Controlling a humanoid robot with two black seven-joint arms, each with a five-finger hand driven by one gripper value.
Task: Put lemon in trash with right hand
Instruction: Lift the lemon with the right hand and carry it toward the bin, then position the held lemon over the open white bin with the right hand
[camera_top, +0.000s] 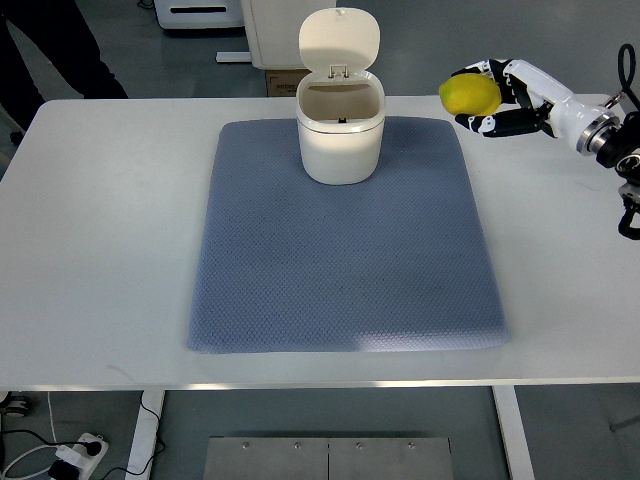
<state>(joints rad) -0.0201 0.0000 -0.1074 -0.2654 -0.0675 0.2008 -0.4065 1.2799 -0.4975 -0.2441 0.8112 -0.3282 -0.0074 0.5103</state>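
The white table (100, 250) carries a blue-grey mat (340, 260), and at the mat's far edge stands the small white trash bin (341, 128), which serves here as the landmark; its flip lid (339, 40) is tipped up and back, so the mouth is open and, as far as can be seen, holds nothing yet. To the right of the bin, out past the mat's right edge, the right hand (495, 100) comes in from the right side of the view with its fingers curled around the lemon (470, 94), which sits in the grasp at about the level of the bin's rim in the picture. So the pick-up looks done: the lemon is off the table and held. What is left, by my reading, is the carry leftward until the fruit is over the open mouth, then the release. Lemon and bin are apart, with clear table between them. The left hand does not show.
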